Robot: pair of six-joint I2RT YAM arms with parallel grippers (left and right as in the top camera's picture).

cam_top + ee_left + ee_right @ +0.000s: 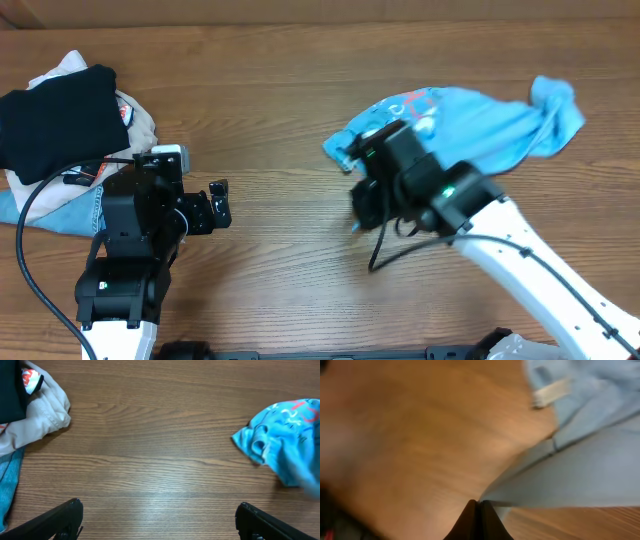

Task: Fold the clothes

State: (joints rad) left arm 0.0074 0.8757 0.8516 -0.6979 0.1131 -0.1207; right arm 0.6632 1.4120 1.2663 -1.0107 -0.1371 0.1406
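**Right tool pinches the blue T-shirt; left tool waits open**

At the far left of your tabletop (300,60) sits a pile of other laundry: a black folded garment (55,120) lies on top, a beige garment (140,120) shows under its right edge, and a strip of blue jeans (75,212) pokes out below. A black cable crosses the front of that pile.

Just right of the pile, your left tool (220,205) stands with its fingers spread wide and nothing between them. In the left wrist view the two dark fingertips (65,519) frame bare wood, with the pile off to the upper left and the shirt off to the upper right.

Move right past a stretch of bare wood and you reach the light sky-blue T-shirt (480,125), bunched on the right half of the tabletop, its red and white lettering showing near its left end.

Your right tool (479,521) is over the shirt's left edge. The right wrist view, blurred, shows its fingers pressed together with a fold of the blue cloth caught between them and drawn taut toward the right. The white arm runs down to the lower right corner.
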